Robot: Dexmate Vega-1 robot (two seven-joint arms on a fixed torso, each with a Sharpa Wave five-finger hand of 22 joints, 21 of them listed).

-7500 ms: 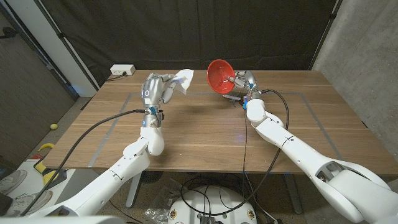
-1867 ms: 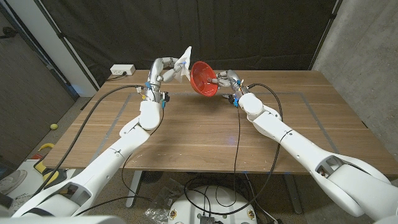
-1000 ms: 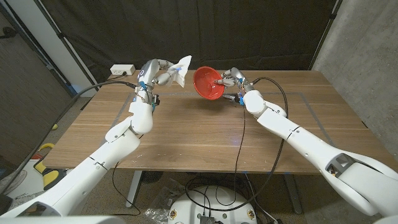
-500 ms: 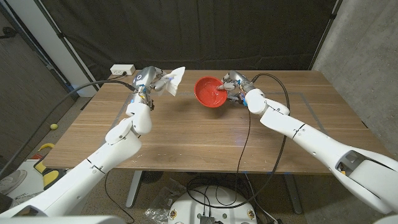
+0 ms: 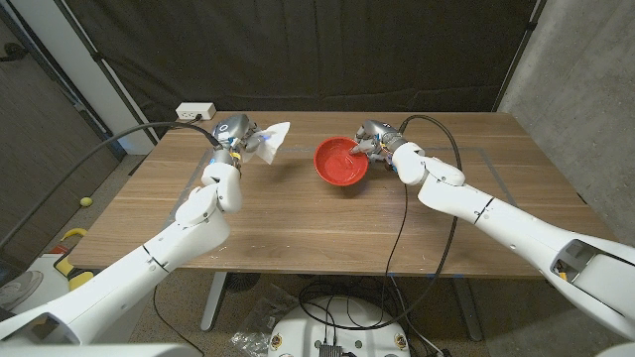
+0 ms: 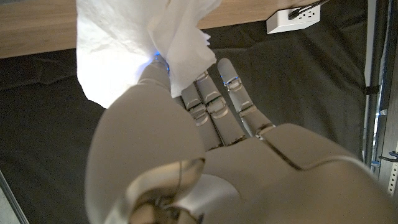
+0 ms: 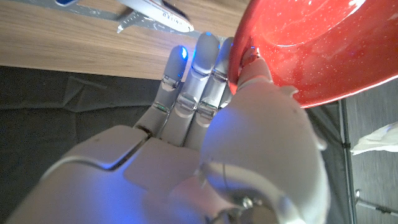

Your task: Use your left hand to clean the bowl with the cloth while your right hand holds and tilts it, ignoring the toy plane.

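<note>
The red bowl point(image 5: 340, 163) sits low over the wooden table point(image 5: 327, 223) at its back middle, mouth up and nearly level. My right hand point(image 5: 375, 143) grips its far right rim; in the right wrist view the thumb presses the bowl's point(image 7: 305, 43) rim against the fingers of that hand point(image 7: 205, 137). My left hand point(image 5: 234, 131) is raised at the back left, apart from the bowl, pinching a white cloth point(image 5: 271, 140) that hangs toward the bowl. The left wrist view shows the cloth point(image 6: 134, 43) held between thumb and fingers of the hand point(image 6: 211, 143). The toy plane point(image 7: 155, 14) lies on the table beyond my right hand.
A white power strip point(image 5: 195, 111) lies at the table's back left corner, also seen as the strip point(image 6: 295, 15) past my left hand. A black curtain hangs behind the table. Bare wood stretches across the front half.
The bowl has come down from a steep tilt toward the left to nearly level. My left hand with the cloth has drawn back left and lower, away from the bowl.
</note>
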